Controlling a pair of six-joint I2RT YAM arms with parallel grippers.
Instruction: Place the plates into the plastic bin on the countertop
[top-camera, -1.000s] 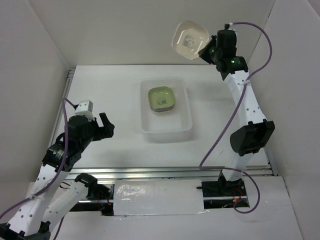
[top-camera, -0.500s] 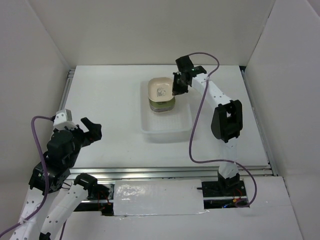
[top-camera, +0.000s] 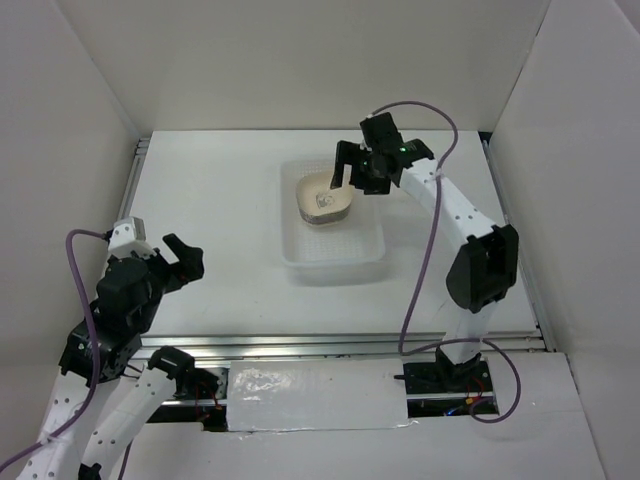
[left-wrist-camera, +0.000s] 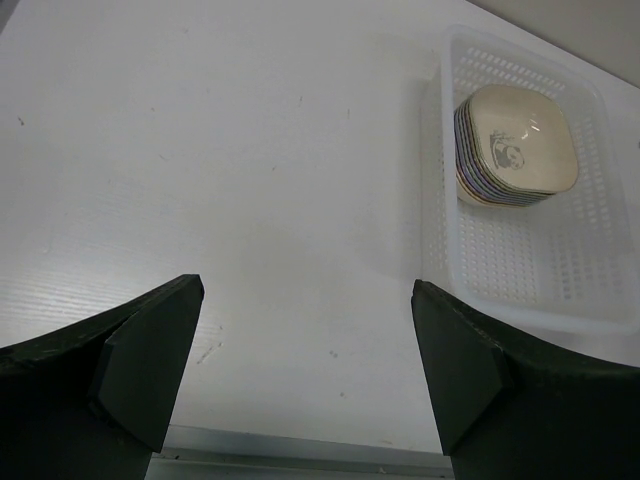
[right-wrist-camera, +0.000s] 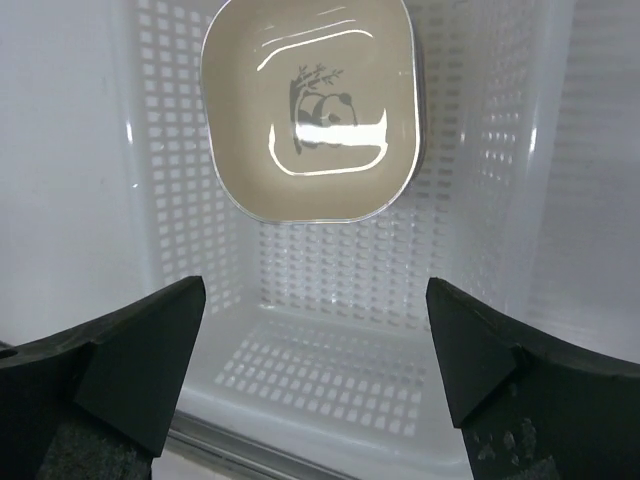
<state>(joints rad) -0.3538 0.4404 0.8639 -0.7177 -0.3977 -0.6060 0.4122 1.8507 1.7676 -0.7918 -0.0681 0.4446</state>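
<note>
The plates (top-camera: 322, 200) stand as one stack in the far end of the plastic bin (top-camera: 338, 244), a cream plate with a dark panda mark on top. My right gripper (top-camera: 355, 180) hovers open just above that stack, holding nothing. In the right wrist view the cream plate (right-wrist-camera: 310, 110) lies free beyond the wide-apart fingers (right-wrist-camera: 130, 365), inside the bin (right-wrist-camera: 330, 300). My left gripper (top-camera: 188, 256) is open and empty over the countertop (top-camera: 220, 190), near the front left. Its view shows the stack (left-wrist-camera: 515, 145) in the bin (left-wrist-camera: 520, 265) at the far right.
White walls enclose the countertop on the left, back and right. A metal rail (top-camera: 330, 347) runs along the front edge, with both arm bases in front of it. The right arm's purple cable (top-camera: 425, 270) loops over the right side of the countertop.
My right gripper brought the cream plate down from high at the back onto the stack in the bin, then opened and let it go. The left arm moved slightly to the left.
</note>
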